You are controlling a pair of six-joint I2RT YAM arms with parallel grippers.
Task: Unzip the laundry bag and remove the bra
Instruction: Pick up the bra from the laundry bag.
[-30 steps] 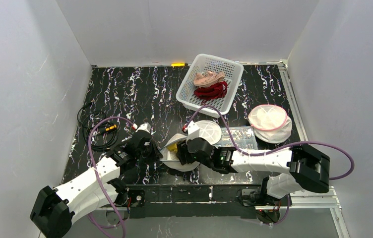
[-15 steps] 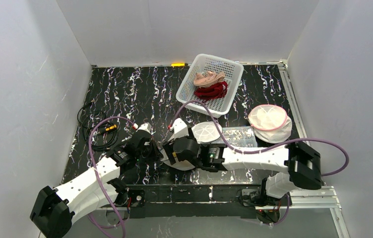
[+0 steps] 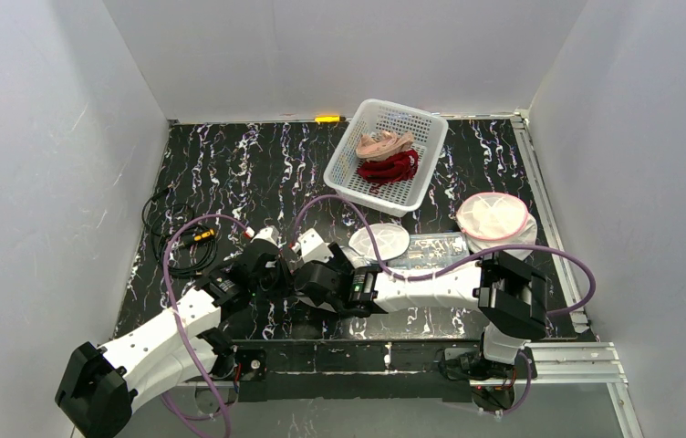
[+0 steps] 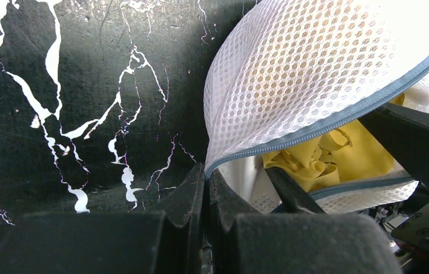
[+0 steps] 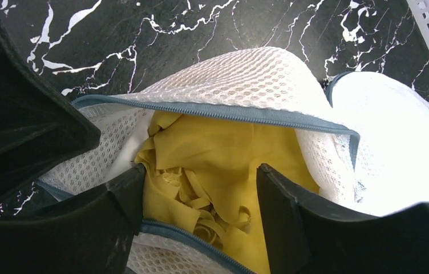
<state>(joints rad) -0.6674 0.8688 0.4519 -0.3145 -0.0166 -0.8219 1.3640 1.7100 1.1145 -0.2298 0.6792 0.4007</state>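
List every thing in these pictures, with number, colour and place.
laundry bag: one, white mesh with grey-blue zip, open, front centre
bra: one, yellow, inside that bag
white disc: one, beside the open bag
second bag: one, white with pink rim, right side
clear packet: one, beside the second bag
basket: one, white, back centre
pink garment, red garment: one each, in the basket
small orange-yellow piece: one, back edge
cable: one, black, left side
table: one, black, white veins
left gripper: one, black, shut on the laundry bag's zip edge
right gripper: one, black, open, fingers either side of the bra
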